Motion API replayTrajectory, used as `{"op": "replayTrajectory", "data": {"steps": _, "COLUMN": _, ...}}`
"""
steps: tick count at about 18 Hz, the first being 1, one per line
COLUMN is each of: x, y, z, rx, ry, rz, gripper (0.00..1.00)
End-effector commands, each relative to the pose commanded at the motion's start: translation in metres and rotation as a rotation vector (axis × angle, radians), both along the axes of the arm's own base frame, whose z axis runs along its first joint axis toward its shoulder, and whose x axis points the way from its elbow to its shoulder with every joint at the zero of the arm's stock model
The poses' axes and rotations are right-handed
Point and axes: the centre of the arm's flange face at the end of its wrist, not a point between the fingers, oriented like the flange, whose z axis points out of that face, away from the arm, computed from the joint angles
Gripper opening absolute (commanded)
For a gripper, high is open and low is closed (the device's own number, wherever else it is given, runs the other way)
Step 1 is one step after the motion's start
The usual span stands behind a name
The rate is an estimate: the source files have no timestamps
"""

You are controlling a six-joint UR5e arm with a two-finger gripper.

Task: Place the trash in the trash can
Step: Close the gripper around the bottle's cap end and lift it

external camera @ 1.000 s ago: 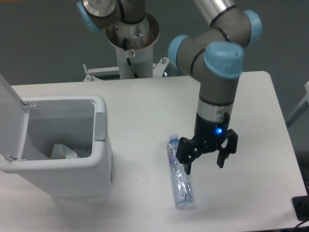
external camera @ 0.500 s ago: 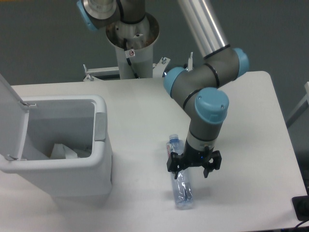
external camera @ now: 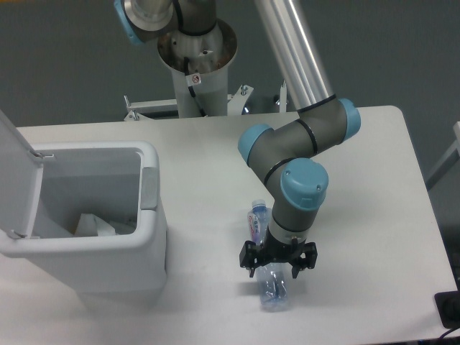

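- The gripper points straight down over the bottle, which lies flat on the table.
- The fingers are spread, one on each side of the bottle's middle; whether they touch the plastic cannot be told, and nothing is lifted.
- The bottle's blue cap end lies beyond the fingers, toward the far edge; its base lies on the near side of the fingers, close to the table's front edge.
- The bin stands to the left of the fingers, lid tilted up and mouth open. A strip of bare tabletop separates its right wall from the bottle.
- The bag lies inside the bin, on its floor.
- To the right of the fingers, bare tabletop runs to the table's right edge.
- Compared with one second ago: the gripper was higher and to the right of the bottle; it has come down and shifted left until the fingers straddle it.
- The wrist and elbow joints have folded lower over the table.
- The bottle, the bin and the bag have not moved.
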Motion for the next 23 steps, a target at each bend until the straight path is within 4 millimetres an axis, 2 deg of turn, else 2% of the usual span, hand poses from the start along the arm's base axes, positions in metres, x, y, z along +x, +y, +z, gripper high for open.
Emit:
{"op": "replayTrajectory", "data": {"steps": 7, "x": 0.002, "y": 0.003, "z": -0.017, "rx": -0.041, "ry": 0.009, "rz": -0.005, "gripper": 0.99}}
{"op": "replayTrajectory", "data": {"steps": 10, "x": 0.004, "y": 0.002, "z": -0.018, "rx": -0.049, "ry": 0.010, "rz": -0.006, "gripper": 0.73}}
{"op": "replayTrajectory", "data": {"steps": 17, "x": 0.005, "y": 0.001, "z": -0.016, "rx": -0.050, "ry": 0.011, "rz": -0.008, "gripper": 0.66}}
{"op": "replayTrajectory", "data": {"steps": 23, "x": 0.004, "y": 0.001, "z": -0.011, "rx": -0.044, "ry": 0.018, "rz": -0.007, "gripper": 0.66}}
